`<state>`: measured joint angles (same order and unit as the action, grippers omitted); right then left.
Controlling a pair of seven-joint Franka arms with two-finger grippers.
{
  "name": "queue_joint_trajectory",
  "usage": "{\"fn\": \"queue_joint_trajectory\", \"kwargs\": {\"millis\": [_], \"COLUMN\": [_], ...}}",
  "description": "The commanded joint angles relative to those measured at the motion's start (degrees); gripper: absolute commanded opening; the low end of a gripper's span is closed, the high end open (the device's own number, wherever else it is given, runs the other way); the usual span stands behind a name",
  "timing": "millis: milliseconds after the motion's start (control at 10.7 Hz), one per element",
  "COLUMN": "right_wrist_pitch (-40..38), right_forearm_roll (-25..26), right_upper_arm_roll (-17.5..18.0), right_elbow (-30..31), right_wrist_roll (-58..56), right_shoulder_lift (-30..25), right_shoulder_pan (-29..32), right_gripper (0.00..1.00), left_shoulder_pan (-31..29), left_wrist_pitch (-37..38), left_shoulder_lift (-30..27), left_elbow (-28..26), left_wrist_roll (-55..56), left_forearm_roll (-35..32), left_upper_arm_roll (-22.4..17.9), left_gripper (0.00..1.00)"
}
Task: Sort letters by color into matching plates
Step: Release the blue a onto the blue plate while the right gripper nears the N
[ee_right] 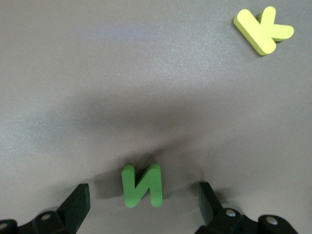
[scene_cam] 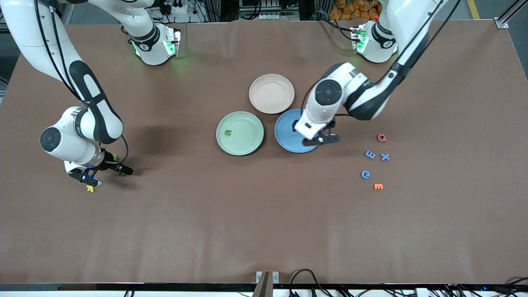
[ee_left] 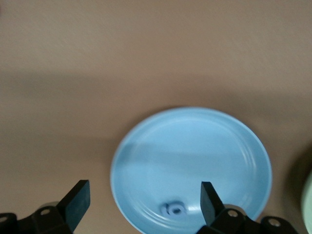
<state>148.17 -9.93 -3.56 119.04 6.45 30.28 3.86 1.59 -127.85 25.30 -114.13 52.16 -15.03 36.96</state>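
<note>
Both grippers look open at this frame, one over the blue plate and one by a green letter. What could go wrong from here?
1. The right gripper brackets the green N with wide gaps; an off-centre close might tip it or push it away.
2. The yellow K lies close by and could get bumped or picked by mistake.
3. The left gripper hangs open over the blue plate, whose blue letter sits near the rim, so a low exit could clip the plate.

Robotics lab: cable-strewn bench [scene_cam: 264,206], aluminium framing [scene_cam: 505,18].
</note>
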Motion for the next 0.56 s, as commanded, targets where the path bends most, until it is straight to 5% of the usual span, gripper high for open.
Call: {"fn": "queue_joint_trajectory", "kwargs": {"millis": [0, 280, 466], "right_wrist_pitch": [1.2, 1.2, 1.2], "right_forearm_roll": [-0.7, -0.7, -0.7], "right_upper_arm_roll": [1.1, 1.1, 1.1], "right_elbow": [1.2, 1.3, 1.2], "right_wrist_roll": [-0.4, -0.4, -0.4], "right_shoulder_lift": [-0.7, -0.7, -0.7], "right_shoulder_pan": [1.2, 1.2, 1.2], "right_gripper": [0.82, 0.5, 0.47], "left_shoulder_pan": [-5.2, -8.9, -12.0], "left_wrist_pitch": [1.1, 0.8, 0.6], "left_shoulder_lift": [-1.1, -1.0, -1.0], "left_elbow": [0.2, 0.7, 0.7], "left_wrist_roll": [-4.7, -8.1, -11.7], "left_forearm_roll": [-1.8, -1.8, -1.8], "left_upper_arm_roll": [0.3, 0.2, 0.2], "left_gripper": [1.0, 1.0, 1.0]}}
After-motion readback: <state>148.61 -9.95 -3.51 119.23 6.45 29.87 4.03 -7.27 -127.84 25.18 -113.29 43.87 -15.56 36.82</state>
